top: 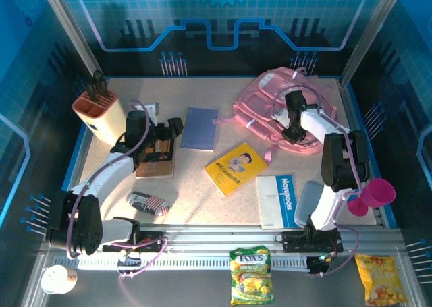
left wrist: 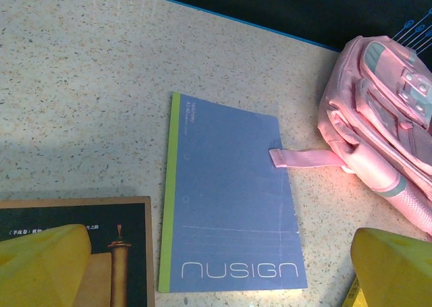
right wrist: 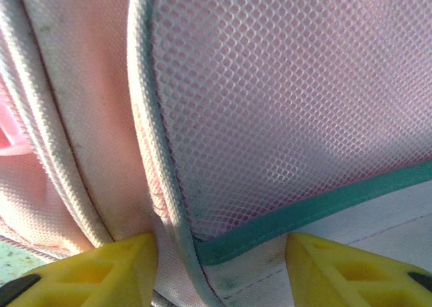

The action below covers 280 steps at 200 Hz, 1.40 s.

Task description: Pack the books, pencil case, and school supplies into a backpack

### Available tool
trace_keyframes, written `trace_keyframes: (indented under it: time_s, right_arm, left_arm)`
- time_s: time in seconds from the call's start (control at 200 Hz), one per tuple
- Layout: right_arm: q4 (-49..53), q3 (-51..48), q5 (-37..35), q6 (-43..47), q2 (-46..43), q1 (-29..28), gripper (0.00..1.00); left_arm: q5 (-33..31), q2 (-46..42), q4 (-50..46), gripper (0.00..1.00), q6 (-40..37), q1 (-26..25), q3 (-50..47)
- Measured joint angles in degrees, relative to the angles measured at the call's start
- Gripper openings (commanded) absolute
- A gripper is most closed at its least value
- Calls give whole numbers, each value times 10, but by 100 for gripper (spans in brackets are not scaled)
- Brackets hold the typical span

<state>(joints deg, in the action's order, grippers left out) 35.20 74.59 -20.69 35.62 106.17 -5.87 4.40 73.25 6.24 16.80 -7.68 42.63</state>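
Right gripper [right wrist: 221,253] pressed on backpack [top: 266,98], far-right corner, can't tell if it's holding; left gripper [left wrist: 223,253] spread wide beside blue book [left wrist: 229,185].

Far right of the desk [top: 175,94]: pink backpack [top: 270,101], right end effector [top: 291,134] down on its near side. Mid-desk, lying flat and apart: blue-purple book [top: 200,128], yellow book [top: 236,167], white book with blue band [top: 277,200], dark brown book [top: 156,164] (partly hidden under the left arm). Left end effector [top: 174,128] over that book's far edge, just beside the blue-purple one. Near left, striped pencil case [top: 147,202]. Far left, beige holder [top: 98,118]. Near right, pink cup [top: 379,193].
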Motion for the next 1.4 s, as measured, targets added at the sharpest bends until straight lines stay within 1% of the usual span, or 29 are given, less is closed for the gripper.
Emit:
trace_keyframes:
  time_s: [0.155, 0.245, 0.27, 0.335, 0.35, 0.37, 0.41, 0.43, 0.505, 0.525, 0.57, 0.715, 0.81, 0.875, 1.016, 1.236, 1.341, 1.401]
  right_arm:
    - [-5, 0, -10, 4, 0, 0, 45]
    - [-11, 0, -17, 9, 0, 0, 40]
    - [-12, 0, -18, 10, 0, -1, 37]
    - [-18, -3, -18, 13, 1, -1, 34]
    - [-18, -3, -18, 14, 1, -1, 33]
    - [-19, -4, -18, 14, 1, -1, 28]
    - [-20, -4, -18, 16, 1, -1, 25]
    - [-20, -4, -18, 13, 1, -1, 21]
    - [-22, -4, -17, 14, 1, -1, 16]
    - [-23, -4, -17, 12, 1, -1, 13]
    - [-23, -4, -17, 11, 0, -2, 11]
    - [-24, -4, -18, -5, -16, -12, 6]
    - [-28, -3, -18, -24, -39, -26, 2]
    - [-26, 6, -19, -42, -54, -39, 1]
    - [3, 65, -18, -87, -57, -74, 0]
    - [56, 189, -12, -186, -26, -146, 0]
    - [59, 228, 7, -240, 0, -174, 0]
    - [58, 242, 29, -274, 18, -189, 1]
  left_arm:
    - [0, 0, 0, 99, 0, 0, 0]
    - [0, 0, 0, 99, 0, 0, 0]
    - [0, 0, 0, 99, 0, 0, 0]
    - [0, 0, 0, 99, 0, 0, 0]
    - [0, 0, 0, 99, 0, 0, 0]
    - [0, 0, 0, 99, 0, 0, 0]
    - [2, 0, 0, 99, 0, 0, 0]
    - [2, 0, 0, 99, 0, 0, 0]
    - [5, 2, 0, 99, 3, 0, 1]
    - [6, 3, 0, 99, 5, 0, 1]
    - [10, 5, 0, 99, 9, 0, 1]
    - [33, 11, 0, 99, 21, 0, 1]
    - [60, 16, 0, 99, 36, 0, 2]
    - [81, 24, 0, 99, 47, -1, 7]
    - [120, 55, 3, 99, 78, -13, 27]
    - [149, 113, 5, 99, 123, -54, 62]
    - [155, 140, 11, 99, 149, -69, 74]
    - [155, 154, 17, 99, 165, -76, 78]
